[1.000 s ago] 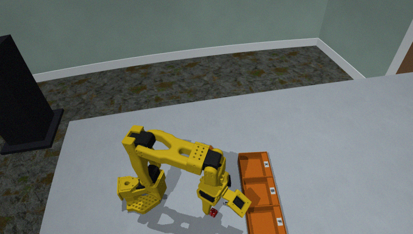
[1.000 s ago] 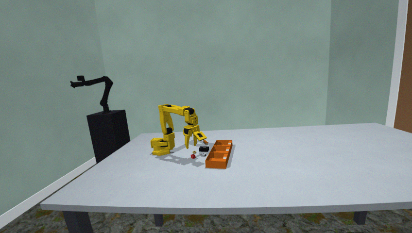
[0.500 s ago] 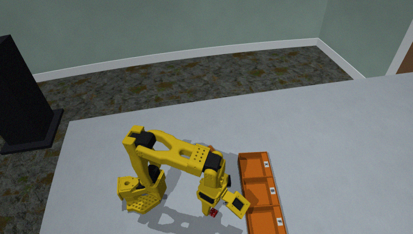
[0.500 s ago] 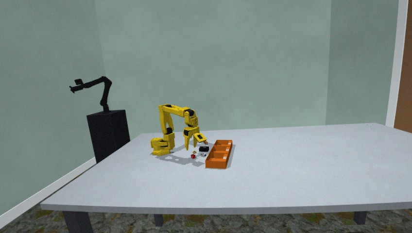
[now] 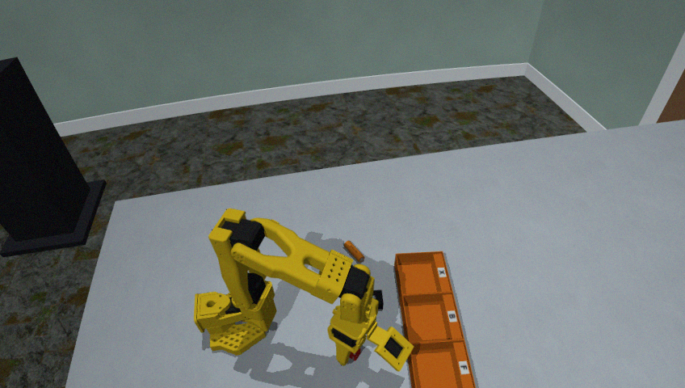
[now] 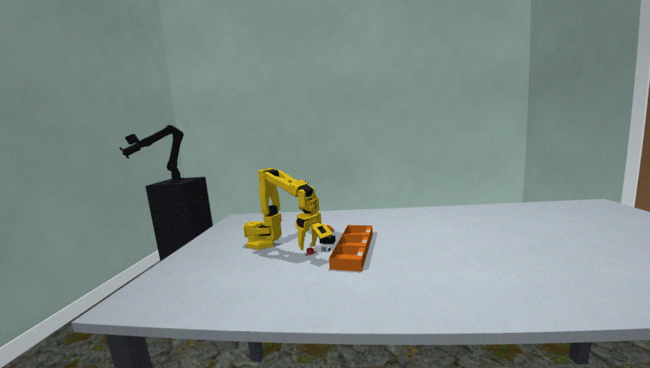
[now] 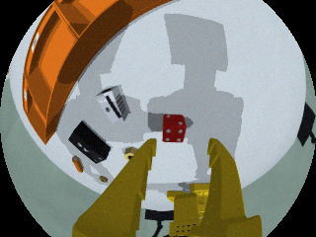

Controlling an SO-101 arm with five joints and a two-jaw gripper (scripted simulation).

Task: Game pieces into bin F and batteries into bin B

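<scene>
Tool (image 5: 349,353) (image 6: 307,247) (image 7: 183,141) fingers, two in number, are held moderately spread, with nothing pinched. One red die (image 5: 355,354) (image 6: 310,251) (image 7: 174,128) is seen on the tabletop (image 5: 552,216) (image 6: 456,273) (image 7: 267,74), just beyond the fingertips and outside the bins. Near it are counted one silver ridged object (image 6: 324,248) (image 7: 113,103), one black block (image 5: 378,300) (image 6: 327,239) (image 7: 89,141), one orange cylinder (image 5: 353,250) (image 6: 330,228) (image 7: 77,164) and two small brass-coloured pieces (image 7: 130,153), too small to be identified. Three joined orange bins (image 5: 426,343) (image 6: 346,263) (image 7: 74,64) are marked X, B and F, one letter each.

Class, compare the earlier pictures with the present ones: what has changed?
The yellow arm's open gripper has moved down toward the table, near the red die. The black arm's outer end has dipped. Nothing was taken hold of or let go. The die and the orange bins stayed put.
</scene>
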